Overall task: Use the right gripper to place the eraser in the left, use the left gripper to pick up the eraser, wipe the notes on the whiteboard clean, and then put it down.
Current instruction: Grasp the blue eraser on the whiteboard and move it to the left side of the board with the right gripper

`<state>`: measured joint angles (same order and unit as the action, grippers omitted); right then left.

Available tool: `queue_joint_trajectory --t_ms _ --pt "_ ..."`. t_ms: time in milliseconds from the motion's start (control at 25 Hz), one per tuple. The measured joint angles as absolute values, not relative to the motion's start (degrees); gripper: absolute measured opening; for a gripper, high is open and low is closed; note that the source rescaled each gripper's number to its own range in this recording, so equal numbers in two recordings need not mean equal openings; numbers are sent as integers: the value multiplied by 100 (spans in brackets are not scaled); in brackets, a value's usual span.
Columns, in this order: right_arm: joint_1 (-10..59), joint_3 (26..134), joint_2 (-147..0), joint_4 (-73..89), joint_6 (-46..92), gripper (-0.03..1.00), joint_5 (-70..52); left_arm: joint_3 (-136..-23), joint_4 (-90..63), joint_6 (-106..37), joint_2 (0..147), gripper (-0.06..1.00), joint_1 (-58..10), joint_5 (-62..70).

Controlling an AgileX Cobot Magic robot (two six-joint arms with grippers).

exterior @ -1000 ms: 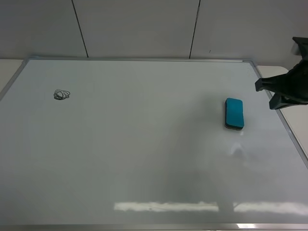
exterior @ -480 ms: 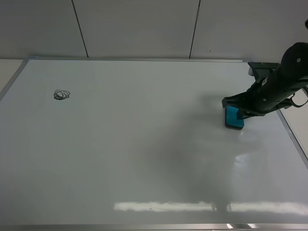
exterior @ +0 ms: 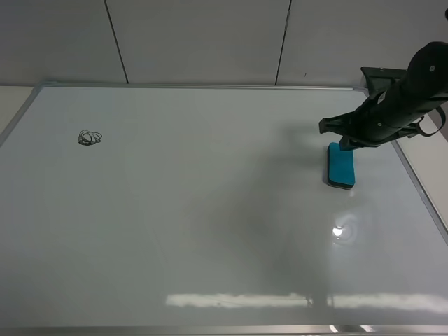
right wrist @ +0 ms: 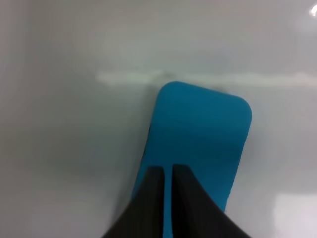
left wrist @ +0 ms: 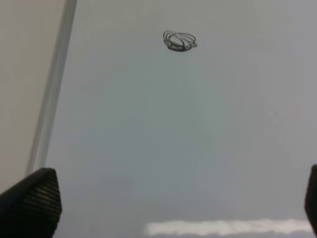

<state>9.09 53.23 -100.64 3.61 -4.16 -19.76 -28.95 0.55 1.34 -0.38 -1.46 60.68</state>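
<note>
The teal-blue eraser (exterior: 341,166) lies flat on the whiteboard (exterior: 210,210) at the right. My right gripper (exterior: 334,134) hangs just above the eraser's far end. In the right wrist view its two fingers (right wrist: 167,171) are pressed almost together over the eraser (right wrist: 203,134), holding nothing. The notes (exterior: 89,137) are a small dark scribble at the far left of the board. In the left wrist view the left gripper (left wrist: 171,203) is open, its fingertips (left wrist: 32,198) wide apart above the board, with the notes (left wrist: 179,40) ahead. The left arm is out of the exterior view.
The board's silver frame (exterior: 210,86) runs along the back, with a grey panelled wall behind it. White table (exterior: 434,168) shows past the right frame edge. Bright light reflections (exterior: 238,300) lie along the near edge of the board.
The right arm came in from the right edge to above the eraser, then lifted slightly towards its far end. The eraser and the notes have not moved.
</note>
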Motion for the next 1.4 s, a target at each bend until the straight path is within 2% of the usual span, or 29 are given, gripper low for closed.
queue_joint_trajectory --t_ms 720,920,1000,1400 --pt "910 5383 -10639 216 -422 0 -1963 -2895 55 134 -38 100 -146 6068" --pt "1139 5401 -10699 0 -427 0 -1956 -2895 55 134 -38 100 -146 6068" --pt "1365 5420 -10716 -31 -433 0 -1902 -2895 55 134 -38 100 -146 6068" --pt "3798 5432 -10952 -39 -1652 0 -1170 -2895 55 134 -38 100 -146 6068"
